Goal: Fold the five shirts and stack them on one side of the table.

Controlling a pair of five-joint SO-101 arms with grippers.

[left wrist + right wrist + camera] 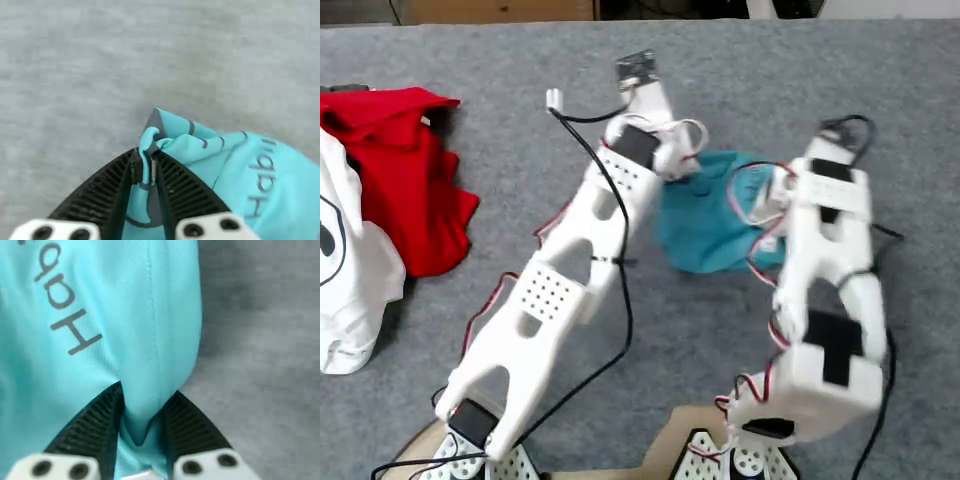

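The teal shirt lay bunched on the tabletop between both arms. The left end effector pinched one corner, the right end effector clamped another fold, presumably to spread it for folding.

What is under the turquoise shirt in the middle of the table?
Grey table shows beside the turquoise shirt. The left gripper and right gripper each pinch its fabric. Whatever lies beneath is covered by the shirt and the arms.
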